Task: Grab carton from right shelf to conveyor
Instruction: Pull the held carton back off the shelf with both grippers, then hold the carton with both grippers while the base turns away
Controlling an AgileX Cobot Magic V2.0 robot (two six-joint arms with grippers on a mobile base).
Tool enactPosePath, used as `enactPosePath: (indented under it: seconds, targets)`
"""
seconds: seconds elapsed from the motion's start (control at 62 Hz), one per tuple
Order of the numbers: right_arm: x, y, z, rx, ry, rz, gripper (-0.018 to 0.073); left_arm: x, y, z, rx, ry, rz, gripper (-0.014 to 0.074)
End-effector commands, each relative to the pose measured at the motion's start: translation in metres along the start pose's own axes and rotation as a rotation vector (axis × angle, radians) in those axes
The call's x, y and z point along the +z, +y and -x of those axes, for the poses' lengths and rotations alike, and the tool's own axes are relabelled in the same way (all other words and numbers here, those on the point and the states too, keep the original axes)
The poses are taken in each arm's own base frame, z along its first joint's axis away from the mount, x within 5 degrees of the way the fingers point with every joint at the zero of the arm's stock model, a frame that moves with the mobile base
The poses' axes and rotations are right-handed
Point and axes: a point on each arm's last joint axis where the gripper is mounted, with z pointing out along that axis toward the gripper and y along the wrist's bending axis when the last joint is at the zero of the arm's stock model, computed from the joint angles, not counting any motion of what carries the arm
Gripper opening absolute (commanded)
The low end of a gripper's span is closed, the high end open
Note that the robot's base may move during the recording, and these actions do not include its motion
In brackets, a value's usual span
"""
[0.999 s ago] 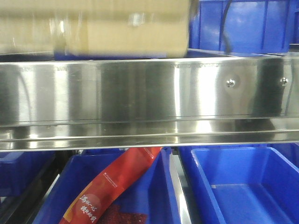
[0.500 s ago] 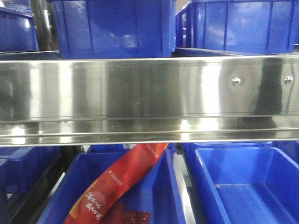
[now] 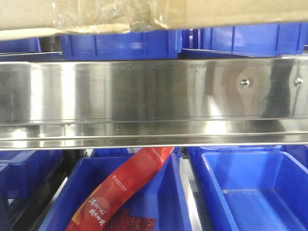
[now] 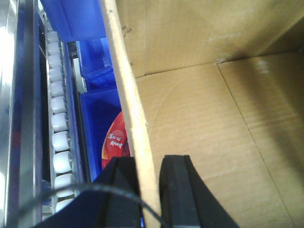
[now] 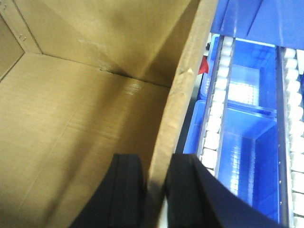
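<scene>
The carton (image 3: 231, 12) lies as a brown band along the top edge of the front view, with a crumpled piece of clear tape (image 3: 110, 17) at its upper left. It sits above the broad steel rail of the right shelf (image 3: 144, 91), and a strip of the upper blue bins (image 3: 120, 44) shows between the two, so I judge that it is lifted and not resting on the rack. The wrist views look down into the open carton, and the part of its floor that shows has nothing on it. The left gripper (image 4: 150, 164), at the bottom centre of its view, is clamped on one thin side wall, one finger inside and one outside. The right gripper (image 5: 156, 164) pinches the opposite wall in the same way. The step in hand seems to be the carrying, with the grasp already done. The conveyor is in no view, so the next move probably calls for drawing the carton back from the rack and turning toward the belt. Both arms should move together, because thin cardboard can bend or slip. Below the rail, the lower left bin (image 3: 163, 202) holds a red packet (image 3: 125, 187) leaning on its rim. The lower right bin (image 3: 250, 192) shows nothing inside. White rollers (image 4: 59, 118) run beside the bins.
</scene>
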Motion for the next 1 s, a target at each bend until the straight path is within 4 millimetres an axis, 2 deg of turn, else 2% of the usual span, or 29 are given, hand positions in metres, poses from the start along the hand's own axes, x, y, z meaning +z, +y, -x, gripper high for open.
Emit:
enactPosePath:
  seconds: [0.0,0.983]
  targets:
    - [-0.0059,0.0012,0.0032,-0.018,-0.054,0.02,-0.007,-0.0105,-0.0044,0.0033,0.003,-0.063,-0.05,-0.0009]
    - [-0.0059,0.0012,0.0033,-0.018,-0.055,0.02,-0.007,-0.0106,-0.0046,0.0053,0.004,-0.085,-0.052,-0.0009]
